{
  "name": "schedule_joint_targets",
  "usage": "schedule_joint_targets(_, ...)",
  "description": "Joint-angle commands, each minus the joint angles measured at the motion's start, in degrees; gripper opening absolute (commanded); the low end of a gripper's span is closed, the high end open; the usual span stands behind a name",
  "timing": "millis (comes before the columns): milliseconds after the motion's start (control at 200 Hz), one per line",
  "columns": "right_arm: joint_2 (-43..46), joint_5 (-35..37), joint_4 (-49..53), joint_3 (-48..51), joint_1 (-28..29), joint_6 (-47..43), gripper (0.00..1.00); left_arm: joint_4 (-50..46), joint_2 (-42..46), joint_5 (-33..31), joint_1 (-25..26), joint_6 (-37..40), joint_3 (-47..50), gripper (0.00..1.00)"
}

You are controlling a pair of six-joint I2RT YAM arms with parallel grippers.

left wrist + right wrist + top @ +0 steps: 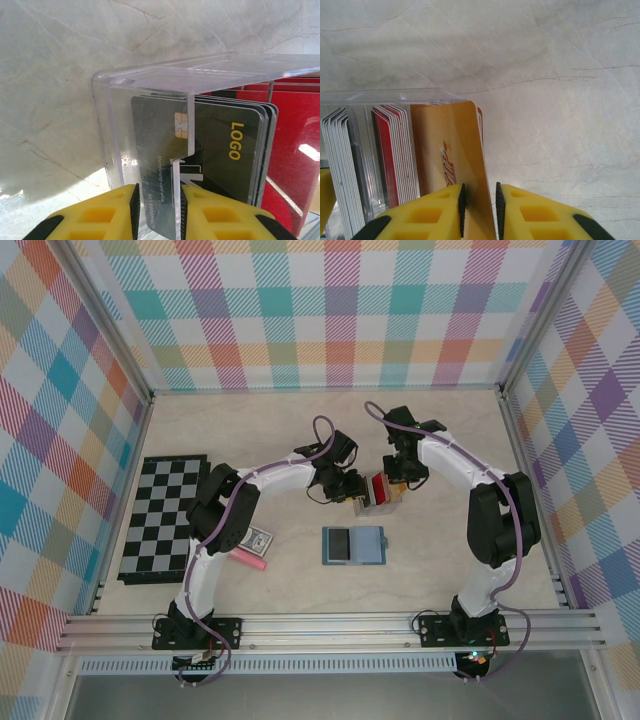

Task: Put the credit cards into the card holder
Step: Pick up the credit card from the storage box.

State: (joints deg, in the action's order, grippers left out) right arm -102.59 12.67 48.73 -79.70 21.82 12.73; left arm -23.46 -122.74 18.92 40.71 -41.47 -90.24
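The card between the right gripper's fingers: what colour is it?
The card is tan-gold, best seen in the right wrist view.

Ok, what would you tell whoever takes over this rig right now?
The left gripper has its jaws part open astride a wall of the clear case, which holds the credit cards on edge.
The right gripper has its jaws closing on the tan-gold card at the end of the row; the card is not yet out.
The card holder lies open on the table, nearer the arm bases than the case.
Under way: gripping one card. Left: pull it, slot it, then do the rest.
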Motion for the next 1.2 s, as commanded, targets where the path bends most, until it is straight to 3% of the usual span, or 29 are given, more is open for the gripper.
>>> schedule_joint_targets(0, 1.6, 2.6, 2.3, -1.9, 0.3, -0.6, 0.23, -3.3, 1.3, -0.2, -0.7, 0.5, 1.5, 0.27)
schedule_joint_targets(320, 3.3, 2.7, 2.9, -1.9, 0.6, -0.4, 0.17, -3.2, 1.4, -0.2, -0.7, 0.4, 2.0, 0.27)
schedule_joint_targets(790, 7.3, -5.6, 2.0, -1.3, 0.7, 1.8, 0.08, -2.8, 3.0, 0.0, -0.7, 0.4, 2.3, 0.28)
schedule_joint_targets(1195, 17.3, -16.0, -3.7, 4.7, 0.4, 7.9, 0.01, -0.7, 10.6, -2.4, -0.7, 0.2, 5.3, 0.42)
